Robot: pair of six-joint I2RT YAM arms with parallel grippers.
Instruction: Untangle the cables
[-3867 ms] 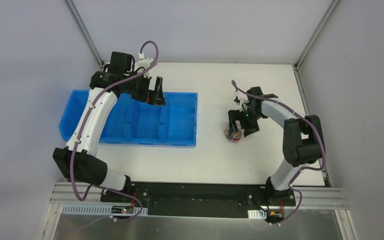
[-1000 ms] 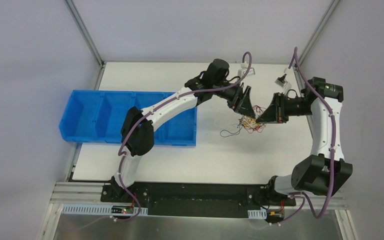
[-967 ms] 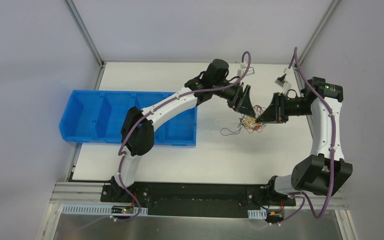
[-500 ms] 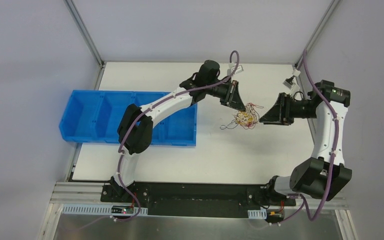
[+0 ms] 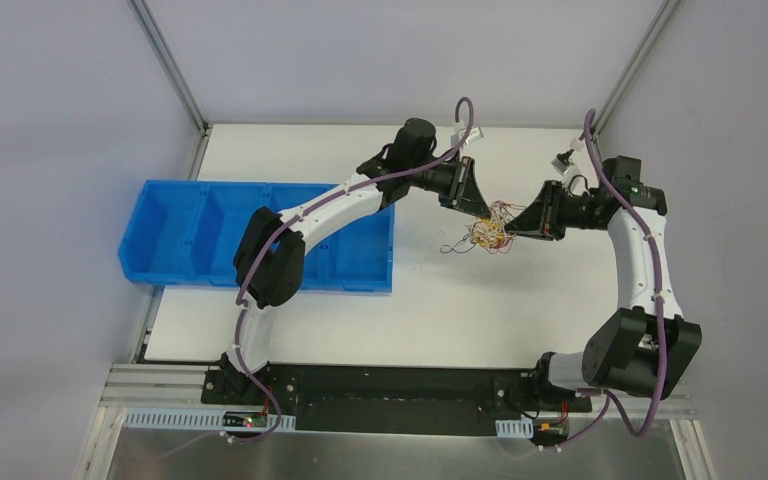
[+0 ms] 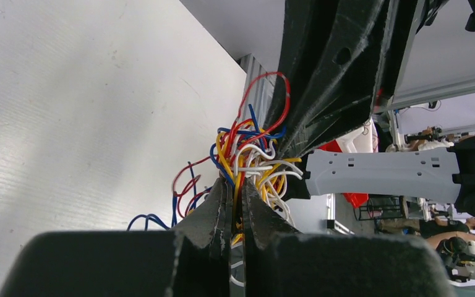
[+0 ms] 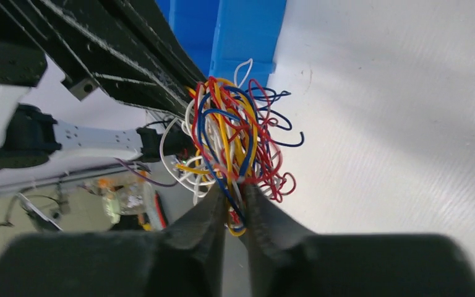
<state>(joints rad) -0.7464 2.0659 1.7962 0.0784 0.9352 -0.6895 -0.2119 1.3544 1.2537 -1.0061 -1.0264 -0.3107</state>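
White table (image 5: 410, 320), tangled multicoloured cables (image 5: 488, 236)

Alt text: my two slim arms, the left arm (image 5: 332, 205) and the right arm (image 5: 644, 262), have glossy white shells linked by bulky black joints (image 5: 265, 262). A thick purple hose (image 5: 469, 112) runs along each arm, back from the jaws. The jaws are matte black, rough-textured wedges tapering to narrow tips.
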